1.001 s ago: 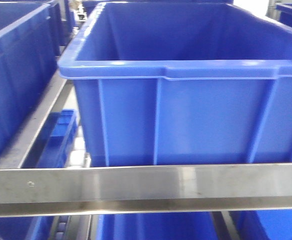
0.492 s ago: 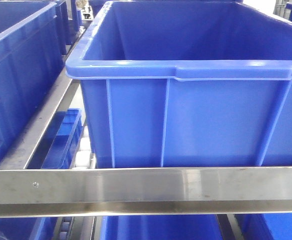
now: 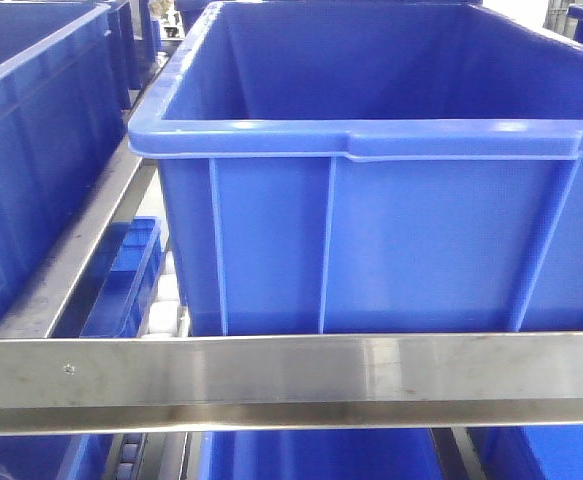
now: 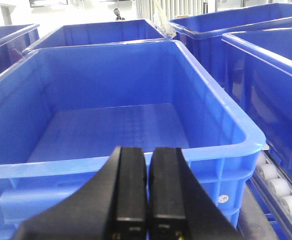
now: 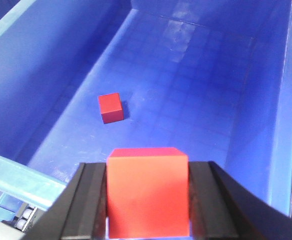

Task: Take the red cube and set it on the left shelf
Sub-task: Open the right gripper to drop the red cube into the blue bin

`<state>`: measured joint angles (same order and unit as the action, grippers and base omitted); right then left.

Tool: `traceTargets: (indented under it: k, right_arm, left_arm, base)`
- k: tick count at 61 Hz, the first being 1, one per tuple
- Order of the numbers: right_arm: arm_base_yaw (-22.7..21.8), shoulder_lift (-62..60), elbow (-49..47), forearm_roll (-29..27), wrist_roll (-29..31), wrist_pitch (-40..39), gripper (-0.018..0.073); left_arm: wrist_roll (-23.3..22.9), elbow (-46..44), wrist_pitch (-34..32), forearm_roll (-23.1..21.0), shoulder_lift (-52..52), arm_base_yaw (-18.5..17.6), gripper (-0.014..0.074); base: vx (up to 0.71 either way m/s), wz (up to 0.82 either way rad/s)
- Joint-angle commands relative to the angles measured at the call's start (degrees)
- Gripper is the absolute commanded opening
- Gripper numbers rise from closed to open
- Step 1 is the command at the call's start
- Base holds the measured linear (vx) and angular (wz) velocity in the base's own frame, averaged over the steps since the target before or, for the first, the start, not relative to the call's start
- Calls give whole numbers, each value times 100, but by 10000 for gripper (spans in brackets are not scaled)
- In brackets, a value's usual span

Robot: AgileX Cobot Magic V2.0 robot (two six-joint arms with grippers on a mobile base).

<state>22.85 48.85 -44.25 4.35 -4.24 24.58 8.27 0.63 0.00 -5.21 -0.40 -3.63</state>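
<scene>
- Right wrist view shows the right claw [image 5: 148, 200] clamped on a red cube [image 5: 148, 192], one black finger pressed against each side face so the block sits square between them and cannot twist.
- Below and ahead of that claw lies the floor of a dark blue crate [image 5: 196, 95]; the cube is held above the near rim, which looks like the position for lowering it in, not for dropping it from outside.
- A second red cube [image 5: 110, 108] rests on the crate floor, ahead of the claw and a little to its left, well apart from the held one, so I'd judge there is room to take this one away without knocking it.
- Left wrist view has the left claw [image 4: 147, 187] with its fingers together and nothing between them, hanging before another blue crate [image 4: 236, 135] whose floor looks bare; it seems merely parked out of the way.
- Front view gives the left shelf [image 3: 291, 372] as a brushed steel rail with a blue crate [image 3: 371, 240] sitting just behind it; neither claw shows there.
- The carrying to the left shelf, lowering and release remain.
</scene>
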Motion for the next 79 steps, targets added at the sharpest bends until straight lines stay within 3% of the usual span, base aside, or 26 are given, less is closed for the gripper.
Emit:
traceTargets:
  k: [1, 25, 43, 57, 61, 72, 79]
  right_arm:
    - [7, -38, -174, 72, 36, -466, 58]
    - [7, -31, -174, 72, 36, -543, 58]
    - [-4, 768, -257, 78, 36, -1834, 58]
    - [-29, 2024, -1006, 78, 36, -2145, 67]
    - [-42, 2322, -1284, 78, 36, -2140, 133]
    - [-42, 2898, -1772, 82, 36, -2135, 572]
    - [-42, 3039, -1848, 82, 36, -2141, 601]
  left_arm:
    - [3, 126, -478, -40, 47, -27, 106]
    - [3, 126, -478, -40, 47, -27, 106]
    - [3, 126, -478, -40, 47, -27, 106]
    - [3, 126, -478, -40, 47, -27, 106]
    - [3, 126, -478, -40, 47, -27, 106]
    - [3, 126, -478, -40, 47, -27, 106]
    - [3, 126, -478, -40, 47, -27, 106]
  base:
    - [0, 0]
    - [0, 0]
    - [0, 0]
    - [0, 0]
    - [0, 0]
    - [0, 0]
    - [0, 0]
